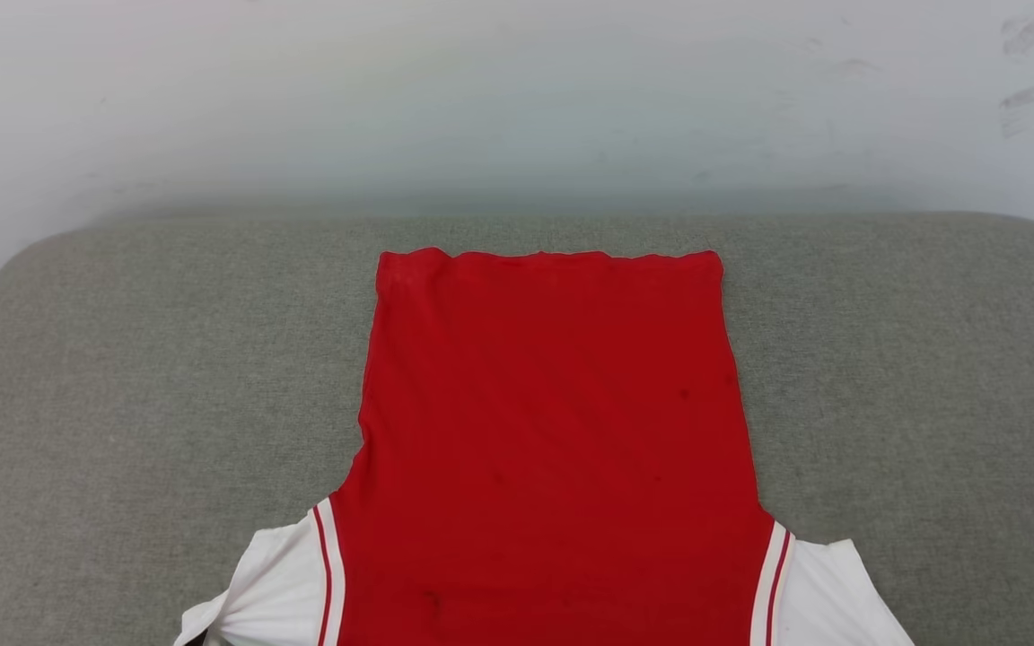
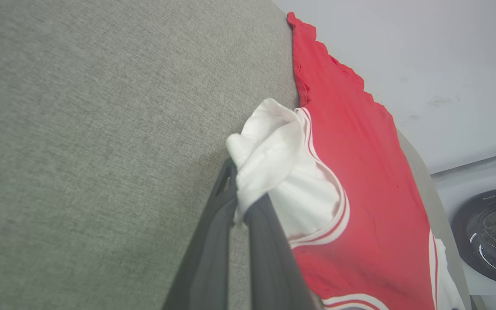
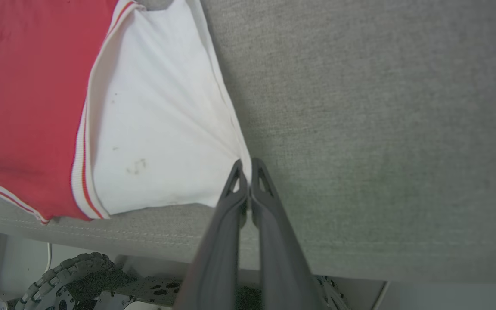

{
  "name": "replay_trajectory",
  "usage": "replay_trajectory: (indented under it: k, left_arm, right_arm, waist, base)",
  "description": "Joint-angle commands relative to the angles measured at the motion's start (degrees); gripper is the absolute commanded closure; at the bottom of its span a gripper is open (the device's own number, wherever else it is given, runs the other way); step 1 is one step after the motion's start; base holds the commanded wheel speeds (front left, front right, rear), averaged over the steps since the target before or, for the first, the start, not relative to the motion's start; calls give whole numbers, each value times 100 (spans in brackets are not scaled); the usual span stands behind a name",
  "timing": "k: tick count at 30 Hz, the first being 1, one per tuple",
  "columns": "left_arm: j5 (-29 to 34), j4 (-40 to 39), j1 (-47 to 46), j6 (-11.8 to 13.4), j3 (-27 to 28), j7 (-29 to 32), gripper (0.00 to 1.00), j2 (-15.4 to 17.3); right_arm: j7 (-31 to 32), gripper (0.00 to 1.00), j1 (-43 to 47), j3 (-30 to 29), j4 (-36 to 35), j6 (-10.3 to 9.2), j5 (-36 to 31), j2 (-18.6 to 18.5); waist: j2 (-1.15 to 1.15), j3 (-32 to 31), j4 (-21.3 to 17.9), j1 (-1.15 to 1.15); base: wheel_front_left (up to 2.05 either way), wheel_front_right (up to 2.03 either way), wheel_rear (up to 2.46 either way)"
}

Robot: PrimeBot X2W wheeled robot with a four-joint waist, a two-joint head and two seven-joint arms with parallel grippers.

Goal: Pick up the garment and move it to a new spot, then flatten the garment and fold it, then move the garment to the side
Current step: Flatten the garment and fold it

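Claw on the left arm (image 2: pixel 241 189) is clamping shut on the bunched end of the white left sleeve (image 2: pixel 274 150), with the cloth gathering into a knot over the dark fingers (image 2: pixel 213 241). Claw on the right arm (image 3: pixel 246 168) is pinching closed on the outer edge of the white right sleeve (image 3: pixel 157 129), and creases are fanning out across the sleeve from the grip point. Faint grey smudges are showing on that sleeve near its hem.

Between the two sleeves, the garment (image 1: pixel 553 431) is lying spread on the desk (image 1: pixel 122 404), with a plain red side facing up and the hem pointing away from the robot. Red-and-white striped trim is running along both sleeve seams. The body is lying mostly flat, with a slight ripple along the far hem.

The desk is showing a grey woven cover with rounded far corners. A pale wall (image 1: pixel 517 108) is standing behind it. Below the near desk edge, a ribbed grey wheel (image 3: pixel 67 271) is showing in the right wrist view.
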Motion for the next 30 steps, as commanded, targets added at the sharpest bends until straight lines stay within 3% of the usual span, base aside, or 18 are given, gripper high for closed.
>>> replay_trajectory:
  k: [1, 4, 5, 6, 7, 13, 19, 24, 30]
  left_arm:
    - [50, 26, -4, -27, 8, -43, 100, -6]
    - [190, 14, -153, -47, 6, -43, 100, -96]
    - [246, 11, -201, -46, 34, -43, 100, -141]
    - [296, 0, -224, -48, 37, -43, 100, -177]
    - [357, -10, -247, -50, 18, -42, 100, -201]
    - [695, -218, -494, -45, -18, -34, 100, -405]
    - [1031, -534, -832, -14, -139, -27, 100, -544]
    - [1273, -734, -1236, -77, -283, -6, 100, -697]
    - [1531, -800, -1780, -221, -446, -9, 100, -919]
  right_arm:
    - [-38, 100, -6, -12, 26, -10, -51, -9]
    - [-165, 100, -207, -41, -38, -10, -89, 14]
    - [-199, 90, -264, -47, -74, -10, -110, 29]
    - [-233, 17, -326, -50, -119, -10, -127, 43]
    - [-256, 0, -399, -65, -157, -10, -146, 49]
    - [-454, 0, -1030, -362, -708, -7, -371, -34]
    - [-41, 0, -2280, -679, -1447, -7, -798, -174]
    - [962, 0, -3714, -540, -1427, -7, -1114, -326]
    - [2558, 0, -5429, -238, -569, -7, -1399, -524]
  waist:
    - [0, -3, 10, 0]
    - [0, 0, 36, 0]
    - [0, 2, 47, 0]
    - [0, 4, 54, 0]
    - [0, 8, 62, 0]
    - [0, 187, 202, 0]
    - [0, 613, 482, 0]
    - [0, 1171, 816, 0]
    - [0, 1786, 1232, 0]
  base:
    - [0, 0, 0]
    - [0, 0, 0]
    - [0, 0, 0]
    - [0, 0, 0]
    - [0, 0, 0]
    - [0, 0, 0]
    - [0, 0, 0]
    - [0, 0, 0]
    - [0, 0, 0]
